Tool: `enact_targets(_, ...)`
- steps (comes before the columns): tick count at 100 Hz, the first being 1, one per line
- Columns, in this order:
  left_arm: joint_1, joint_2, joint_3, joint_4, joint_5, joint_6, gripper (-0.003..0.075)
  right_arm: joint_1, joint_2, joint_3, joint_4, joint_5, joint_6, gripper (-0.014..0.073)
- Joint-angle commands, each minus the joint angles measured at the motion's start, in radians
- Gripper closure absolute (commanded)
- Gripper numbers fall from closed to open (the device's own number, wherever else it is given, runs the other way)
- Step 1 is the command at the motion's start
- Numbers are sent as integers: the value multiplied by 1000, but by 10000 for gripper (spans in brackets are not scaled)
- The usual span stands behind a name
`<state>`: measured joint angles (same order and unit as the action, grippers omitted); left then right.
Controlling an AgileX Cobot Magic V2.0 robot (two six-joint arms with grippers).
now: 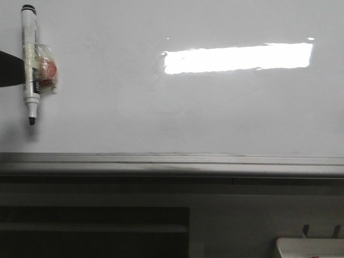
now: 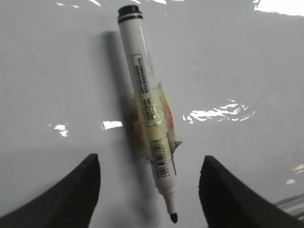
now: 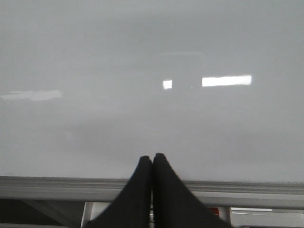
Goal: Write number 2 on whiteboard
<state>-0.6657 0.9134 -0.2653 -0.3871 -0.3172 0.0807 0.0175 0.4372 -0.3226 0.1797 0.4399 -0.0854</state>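
The whiteboard fills most of the front view and is blank; no number 2 shows on it. A white marker with a black cap end up and its black tip down sits against the board at the upper left, with clear tape and an orange lump around its middle. My left gripper is open, its fingers spread well apart on either side of the marker and not touching it; only a dark part of it shows at the left edge of the front view. My right gripper is shut and empty, low before the board.
A grey metal rail runs along the board's bottom edge. A bright rectangular light reflection lies on the board's upper right. A small white tray sits below at the lower right. A dark recess is below the rail on the left.
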Motion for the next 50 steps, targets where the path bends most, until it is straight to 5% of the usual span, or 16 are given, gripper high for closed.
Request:
enact_targets(1,-29,16,-33,7,-96,-13,300,1,8,-29,1,-75,-11,643)
enact_targets(50,-85,170,-62,-51,-218,-13,300,1,8,-25,1,-78,-11,643)
